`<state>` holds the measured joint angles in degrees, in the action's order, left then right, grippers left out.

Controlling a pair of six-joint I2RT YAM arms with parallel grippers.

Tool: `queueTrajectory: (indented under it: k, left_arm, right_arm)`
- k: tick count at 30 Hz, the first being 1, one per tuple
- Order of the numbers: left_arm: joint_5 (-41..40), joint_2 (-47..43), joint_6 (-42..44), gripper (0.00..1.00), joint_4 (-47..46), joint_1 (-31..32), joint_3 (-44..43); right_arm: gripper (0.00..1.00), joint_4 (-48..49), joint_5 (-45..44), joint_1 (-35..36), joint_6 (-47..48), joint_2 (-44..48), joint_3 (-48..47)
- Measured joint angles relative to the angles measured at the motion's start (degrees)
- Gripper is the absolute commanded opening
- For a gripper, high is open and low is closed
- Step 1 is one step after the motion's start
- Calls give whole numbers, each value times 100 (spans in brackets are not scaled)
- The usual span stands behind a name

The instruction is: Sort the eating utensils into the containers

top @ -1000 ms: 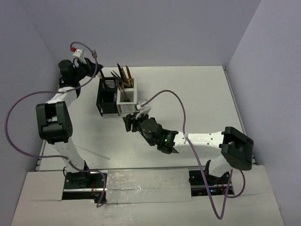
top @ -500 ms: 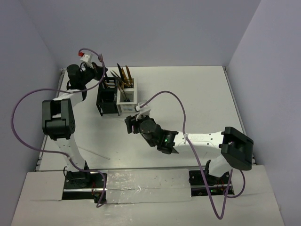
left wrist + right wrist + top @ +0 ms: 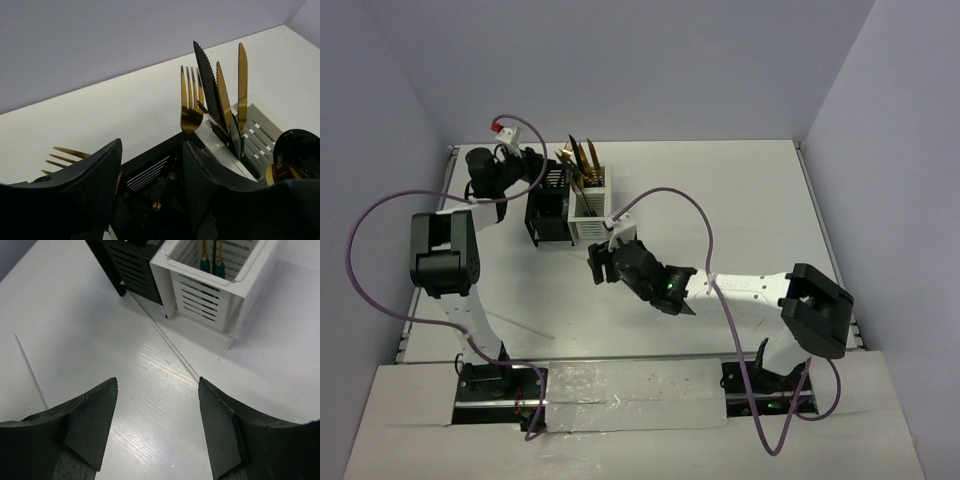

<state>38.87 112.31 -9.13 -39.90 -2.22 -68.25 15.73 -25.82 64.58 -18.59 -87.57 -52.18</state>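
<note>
The left tool (image 3: 150, 190) hangs released over the black caddy (image 3: 548, 205), jaws apart with nothing between them. A gold fork (image 3: 65, 155) pokes out just beside its left finger; whether that fork sits inside the caddy or leans outside cannot be told. In my judgement the good move is to check it is seated, then lift straight up so neither finger catches the tines. The white caddy (image 3: 220, 287) beside it holds upright gold knives (image 3: 227, 100), and another fork (image 3: 191, 102) stands in the black one. The right tool (image 3: 157, 425) is also released, empty, low over the counter (image 3: 100, 340), a thin clear stick (image 3: 165, 342) running toward the caddies.
</note>
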Motion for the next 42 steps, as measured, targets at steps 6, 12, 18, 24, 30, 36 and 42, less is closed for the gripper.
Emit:
queueTrajectory:
  k: [6, 12, 18, 24, 30, 36, 42]
  left_arm:
    - [-2, -334, 20, 63, 166, -2, 282]
    - [-490, -1185, 31, 66, 1176, -20, 127]
    - [-691, -2070, 251, 67, 2485, -186, -197]
    - [-389, -2883, 234, 66, 3230, -1034, -44]
    - [-90, -3536, 382, 66, 3742, -1751, 463]
    - [411, -4203, 667, 66, 4312, -1937, 1045]
    - [730, -4701, 970, 66, 4798, -2144, 1099]
  right_arm:
    - [67, -752, 901, -640, -260, -289, -267]
    - [66, -1493, 1582, -946, -254, -1130, -981]
    - [65, -2310, 1847, -1054, -144, -2059, -1991]
    - [65, -3123, 2022, -1099, -101, -2817, -2813]
    - [55, -3652, 2269, -1172, -48, -3285, -3368]
    - [8, -3672, 2398, -1198, 0, -3322, -3401]
    - [0, -3600, 2367, -1106, 26, -2999, -2970]
